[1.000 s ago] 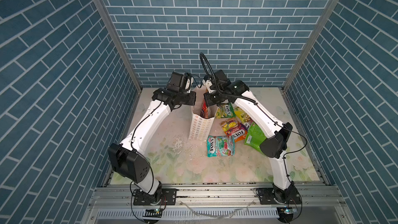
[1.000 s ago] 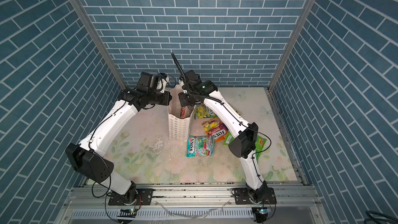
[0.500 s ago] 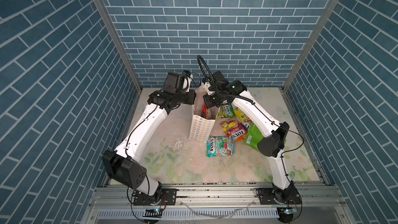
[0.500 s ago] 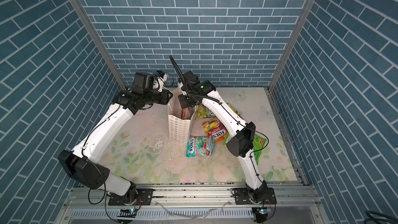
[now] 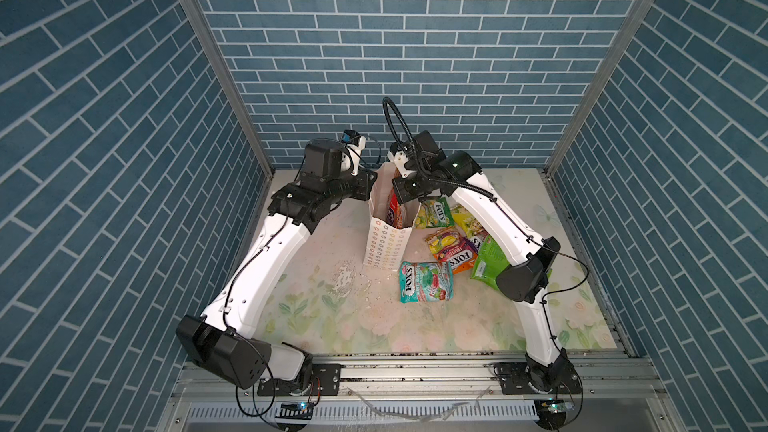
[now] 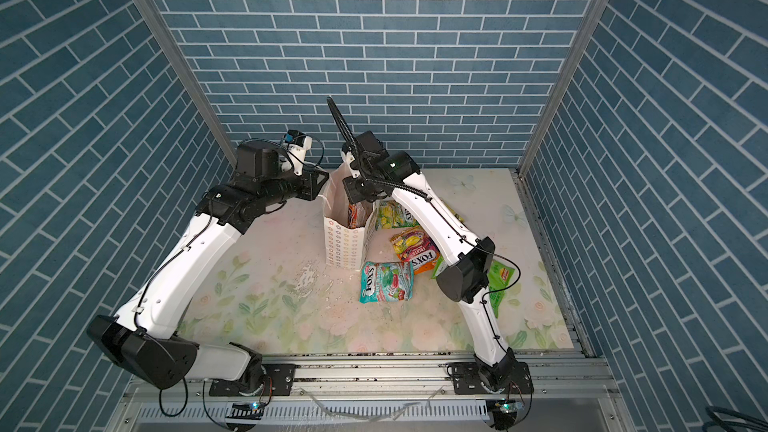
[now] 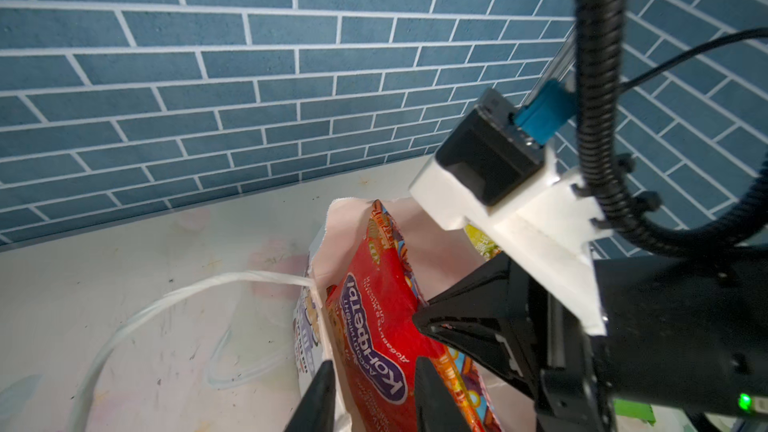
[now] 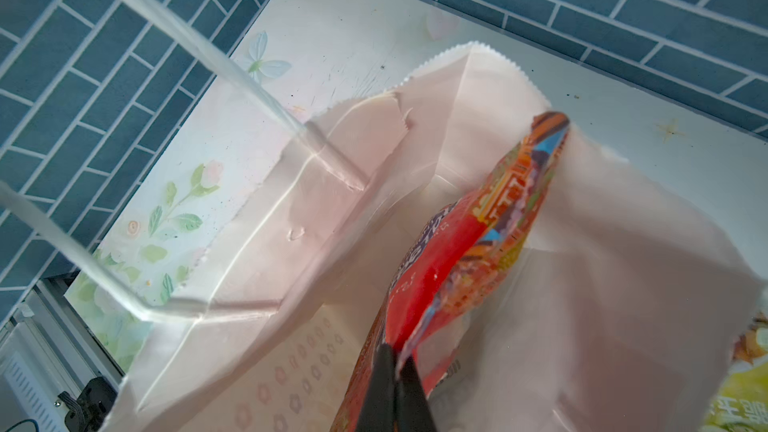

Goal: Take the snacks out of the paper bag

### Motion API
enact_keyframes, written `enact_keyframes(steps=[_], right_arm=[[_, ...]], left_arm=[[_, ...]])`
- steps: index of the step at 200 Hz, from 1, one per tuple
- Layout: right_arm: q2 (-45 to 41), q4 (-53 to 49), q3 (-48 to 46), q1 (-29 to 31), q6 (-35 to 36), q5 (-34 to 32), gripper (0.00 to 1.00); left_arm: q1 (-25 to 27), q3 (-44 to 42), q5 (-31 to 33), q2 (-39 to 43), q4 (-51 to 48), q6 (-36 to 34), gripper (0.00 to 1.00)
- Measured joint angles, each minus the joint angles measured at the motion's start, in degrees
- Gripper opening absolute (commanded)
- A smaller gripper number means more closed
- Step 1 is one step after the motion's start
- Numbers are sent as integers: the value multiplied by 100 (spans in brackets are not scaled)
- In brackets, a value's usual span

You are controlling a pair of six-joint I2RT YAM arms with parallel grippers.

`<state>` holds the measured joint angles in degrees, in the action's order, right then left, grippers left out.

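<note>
While right end effector (image 8: 398, 354) pinches red packet (image 8: 440, 268), paper bag (image 8: 257, 243) upright.

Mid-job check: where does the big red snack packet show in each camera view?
In a top view: glossy plastic red packet standing inside the ring-patterned white paper bag.
In a top view: red packet likewise.
Left wrist: red packet seen past the open left gripper.
Right wrist: red packet pinched by the right gripper.
Shared landmark: the paper bag's rim.

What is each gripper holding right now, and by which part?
The right gripper pinches the red packet by one edge, inside the paper bag. The left gripper grips nothing: its fingers stand apart above the bag's wall.
</note>
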<state>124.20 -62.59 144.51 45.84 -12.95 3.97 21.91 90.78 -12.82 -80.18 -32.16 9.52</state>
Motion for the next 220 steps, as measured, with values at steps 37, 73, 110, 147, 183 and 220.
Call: enact_keyframes(steps=[37,73,110,147,183,220], right_arm=[[15,4,107,0,103,83,0],[24,59,118,0,144,229,0],[26,247,118,0,151,350,0],[24,542,114,0,289,428,0],[20,763,114,0,448,437,0],[-103,1095,-229,0,603,492,0]], left_arm=[[-2,-52,-186,155,317,7,32],[-2,-258,-181,518,608,7,32],[-9,-278,243,855,634,-31,33],[-146,-337,573,1012,590,-52,33],[-313,-501,675,1012,540,-48,33],[-378,-535,675,1010,498,-31,33]])
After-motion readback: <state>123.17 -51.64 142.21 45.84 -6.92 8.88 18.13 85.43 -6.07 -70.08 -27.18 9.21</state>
